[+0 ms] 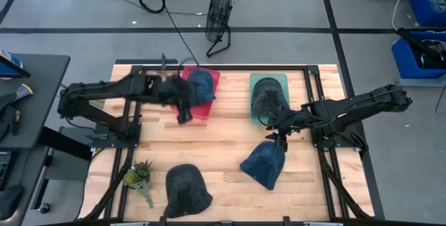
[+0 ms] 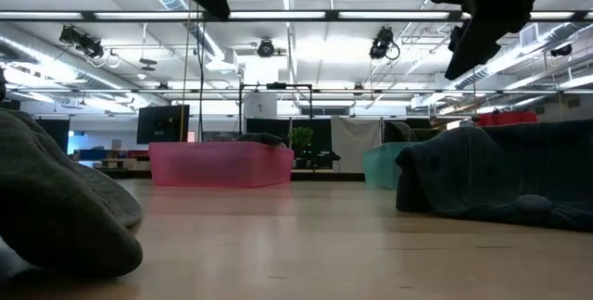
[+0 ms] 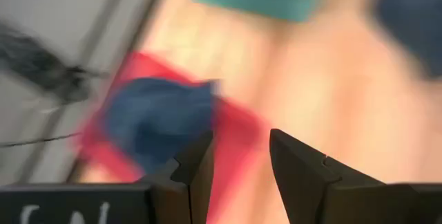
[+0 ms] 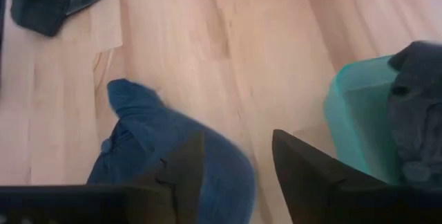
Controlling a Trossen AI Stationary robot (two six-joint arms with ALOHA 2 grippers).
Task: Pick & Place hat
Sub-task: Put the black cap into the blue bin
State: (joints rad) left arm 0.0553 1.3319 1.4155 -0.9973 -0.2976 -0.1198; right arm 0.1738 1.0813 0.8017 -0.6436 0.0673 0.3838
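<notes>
A blue hat (image 1: pixel 201 85) lies in the red tray (image 1: pixel 209 109), also seen in the left wrist view as hat (image 3: pixel 159 124). My left gripper (image 1: pixel 182 109) (image 3: pixel 242 162) hovers open beside that tray's near edge, touching nothing. A grey hat (image 1: pixel 268 99) sits in the teal tray (image 1: pixel 256 81). A second blue hat (image 1: pixel 263 164) (image 4: pixel 173 155) rests flat on the table. My right gripper (image 1: pixel 279 135) (image 4: pixel 238 162) hangs open above its far edge, well off the table. A dark grey hat (image 1: pixel 186 190) lies by the near edge.
A small potted plant (image 1: pixel 139 177) stands at the table's near left corner. Bare wood lies in the middle of the table (image 1: pixel 223 135) between the trays and the two loose hats. A fan (image 1: pixel 219 17) and cables sit on the floor beyond the far edge.
</notes>
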